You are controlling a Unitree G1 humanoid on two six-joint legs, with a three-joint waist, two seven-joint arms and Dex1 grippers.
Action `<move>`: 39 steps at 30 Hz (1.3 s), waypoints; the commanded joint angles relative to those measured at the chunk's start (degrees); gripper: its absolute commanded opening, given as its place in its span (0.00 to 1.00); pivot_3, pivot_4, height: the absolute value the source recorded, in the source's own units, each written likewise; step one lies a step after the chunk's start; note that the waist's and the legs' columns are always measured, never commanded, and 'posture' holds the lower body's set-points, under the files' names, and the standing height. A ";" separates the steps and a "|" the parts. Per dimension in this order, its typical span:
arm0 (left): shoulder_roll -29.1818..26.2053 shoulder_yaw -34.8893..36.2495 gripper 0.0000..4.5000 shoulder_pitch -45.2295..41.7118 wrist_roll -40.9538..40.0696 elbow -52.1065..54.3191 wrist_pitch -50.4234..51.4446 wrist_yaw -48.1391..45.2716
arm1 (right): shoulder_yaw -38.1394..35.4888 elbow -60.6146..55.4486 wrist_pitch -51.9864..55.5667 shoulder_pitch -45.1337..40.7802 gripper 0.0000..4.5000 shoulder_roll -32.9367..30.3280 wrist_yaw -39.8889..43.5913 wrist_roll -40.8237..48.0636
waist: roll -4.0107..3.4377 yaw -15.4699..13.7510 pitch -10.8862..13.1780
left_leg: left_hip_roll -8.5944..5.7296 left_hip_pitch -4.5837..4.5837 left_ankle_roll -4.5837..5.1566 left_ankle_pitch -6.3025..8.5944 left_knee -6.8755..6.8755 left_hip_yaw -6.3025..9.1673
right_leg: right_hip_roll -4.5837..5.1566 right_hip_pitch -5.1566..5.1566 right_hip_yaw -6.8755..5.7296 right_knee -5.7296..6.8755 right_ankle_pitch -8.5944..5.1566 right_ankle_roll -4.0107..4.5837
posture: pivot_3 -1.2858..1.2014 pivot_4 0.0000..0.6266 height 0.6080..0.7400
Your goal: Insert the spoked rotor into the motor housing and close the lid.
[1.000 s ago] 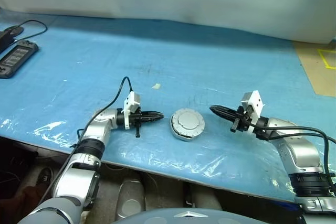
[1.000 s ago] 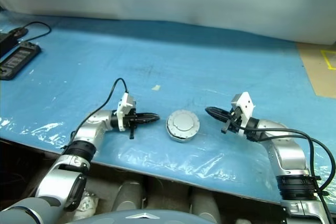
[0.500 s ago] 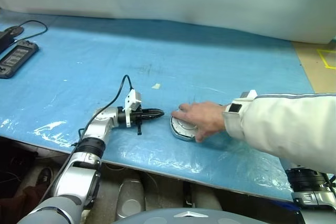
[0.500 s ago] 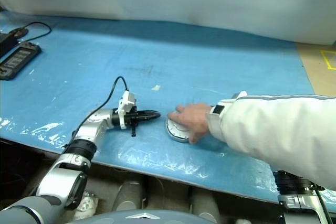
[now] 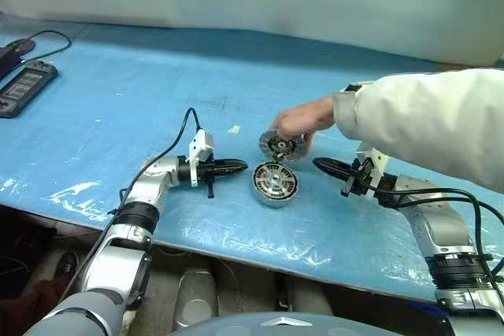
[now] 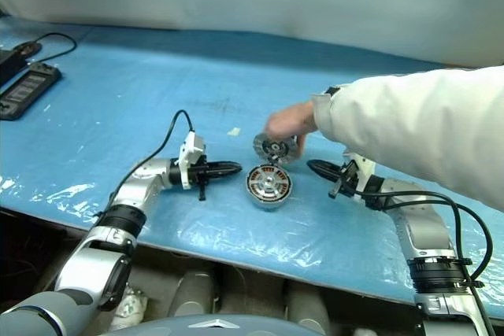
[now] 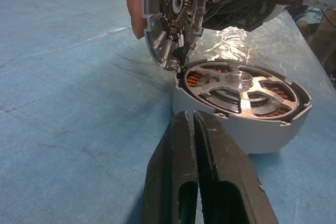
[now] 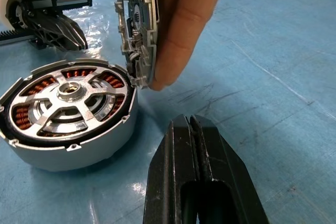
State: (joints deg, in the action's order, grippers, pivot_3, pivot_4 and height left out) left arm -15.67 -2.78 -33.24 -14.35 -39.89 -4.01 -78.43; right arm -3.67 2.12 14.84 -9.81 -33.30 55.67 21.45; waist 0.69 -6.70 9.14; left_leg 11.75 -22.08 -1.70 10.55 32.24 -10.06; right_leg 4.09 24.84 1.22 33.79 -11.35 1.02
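Between my two closed pincers, left [image 5: 240,167] and right [image 5: 321,164], sits the motor housing [image 5: 275,182] with spoked rotor [image 7: 242,88] seated; a person's hand [image 5: 303,120] tilts the lid [image 5: 282,146] just beyond.

Lighting's pretty even and cool, kinda dim overhead stuff. The crinkly plastic on the blue table cover [image 5: 118,100] throws white glare along the near edge. Wrist shots stay sharp up close, though the person's fingertip [image 8: 173,35] looks slightly soft.

Head pair overhead, wrist views low — facing motor housing [image 7: 241,98]
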 commanded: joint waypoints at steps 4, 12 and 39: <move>-1.12 0.44 0.03 -0.43 -0.79 2.64 1.06 0.61 | 0.09 -1.83 0.09 -0.99 0.00 0.65 0.55 1.14 | 0.00 0.00 0.00 | 0.00 0.01 0.00 0.00 0.01 0.00 | 0.00 0.00 0.01 0.01 0.00 0.00 | 0.52 0.24 1.00; -1.75 2.32 0.03 -2.56 -0.64 -0.37 -0.71 4.14 | -0.24 -1.51 -0.62 -1.03 0.00 0.65 0.57 0.68 | 0.00 -0.01 0.00 | 0.00 0.00 0.00 0.00 0.01 0.00 | 0.00 0.00 0.00 0.00 0.00 0.00 | 0.52 0.24 1.00; -2.87 -0.03 0.03 5.63 -2.36 9.93 5.54 2.23 | 12.65 0.70 1.83 -13.59 0.00 4.69 10.57 -0.29 | 0.00 1.25 0.00 | 0.05 -0.03 0.01 -0.02 0.03 -0.01 | 0.04 -0.03 -0.17 0.09 -0.02 0.06 | 0.52 0.24 1.00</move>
State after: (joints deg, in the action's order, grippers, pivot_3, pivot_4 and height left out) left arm -18.20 -2.90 -28.20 -15.59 -32.24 1.17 -76.36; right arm 8.23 3.73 17.48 -22.70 -28.46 64.94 21.32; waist 0.69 -5.45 9.14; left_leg 11.80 -22.11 -1.68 10.54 32.28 -10.08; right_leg 4.14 24.81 1.05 33.89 -11.37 1.08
